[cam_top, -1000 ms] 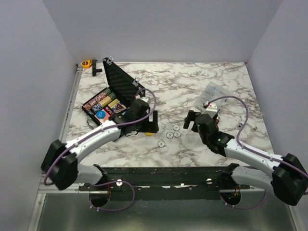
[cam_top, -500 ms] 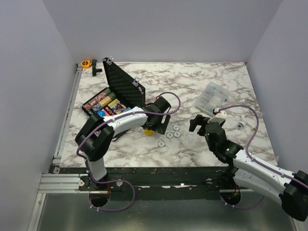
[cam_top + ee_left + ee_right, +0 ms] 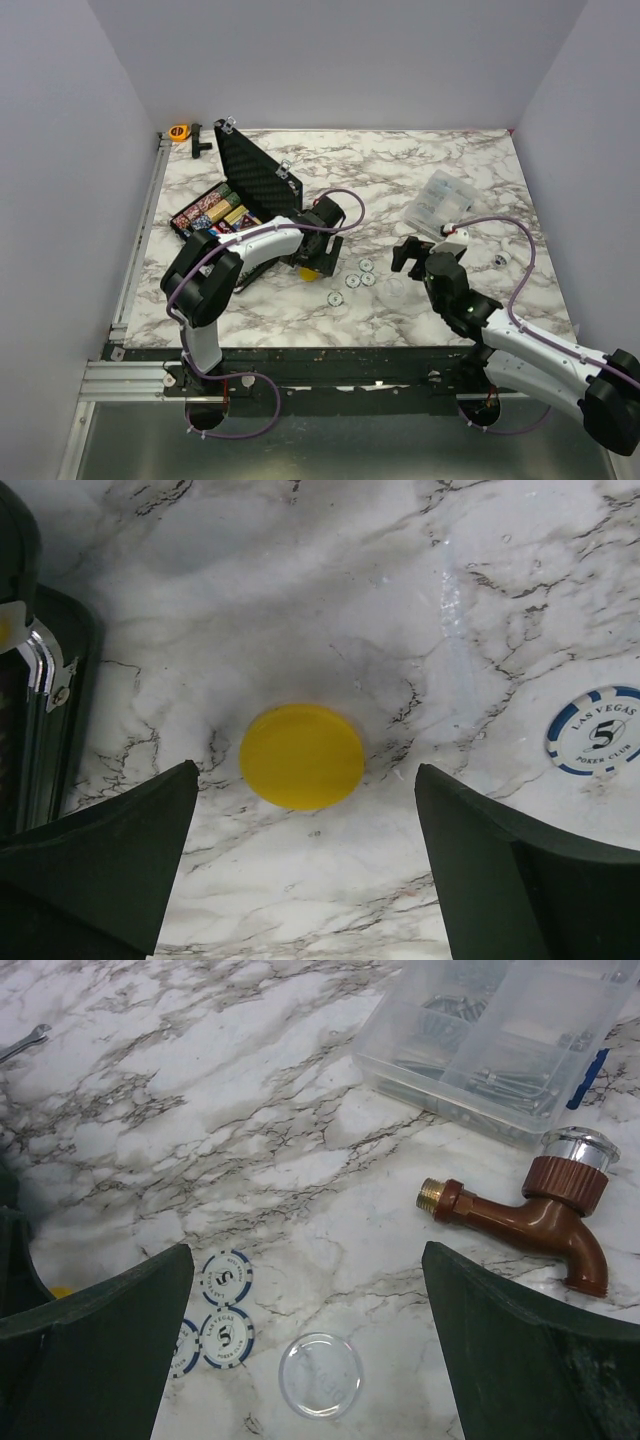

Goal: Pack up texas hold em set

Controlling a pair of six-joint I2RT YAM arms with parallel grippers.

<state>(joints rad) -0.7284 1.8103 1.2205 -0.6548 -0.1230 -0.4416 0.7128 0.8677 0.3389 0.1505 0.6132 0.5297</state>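
1. Between the spread fingers of the left claw lies a loose yellow disc, flat on the marble table. The claw is released and empty, and it straddles the disc in what looks like the line-up for a pinch.
2. Just to that claw's left sits the black case of the hold em set. Its lid is propped up and the chip rows are exposed, so I judge it stands open to take the strays.
3. Off that claw's right finger, outside its span, rests a blue-and-white chip. It is one of four lying close together between the two claws.
4. Opposite, the right claw is likewise released and holds nothing, and it hovers above the table. Those chips and a clear disc lie just ahead of its left finger, within easy reach, apparently its share of the tidying.
5. Beyond its right finger lie a clear compartment box and a brown tap. Neither seems part of the set, so they likely stay put.
6. With discs out and the lid up, packing looks unfinished.
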